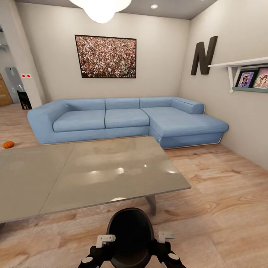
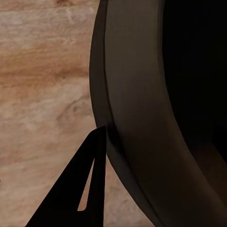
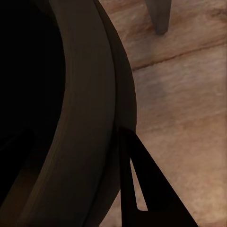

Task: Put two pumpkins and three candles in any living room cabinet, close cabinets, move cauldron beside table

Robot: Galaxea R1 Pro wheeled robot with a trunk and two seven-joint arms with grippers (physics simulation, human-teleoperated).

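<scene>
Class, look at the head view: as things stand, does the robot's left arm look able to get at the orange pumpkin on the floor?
Probably not. The pumpkin lies on the floor beyond the grey table, near the sofa. The left hand is pressed against the black cauldron, opposite the right hand.

Bright, even ceiling-lamp (image 1: pixel 100 8) light, soft glare on the grey table (image 1: pixel 111 171), dim blurred wrist views.

Cauldron: round black pot (image 1: pixel 130 234) between both grippers, held up off the wooden floor (image 1: pixel 223 208)
Counter: grey glossy tabletop (image 1: pixel 93 171) just beyond
Pumpkin: small orange one (image 1: pixel 8 144) on the floor beside the blue sofa (image 1: pixel 123 119)
</scene>
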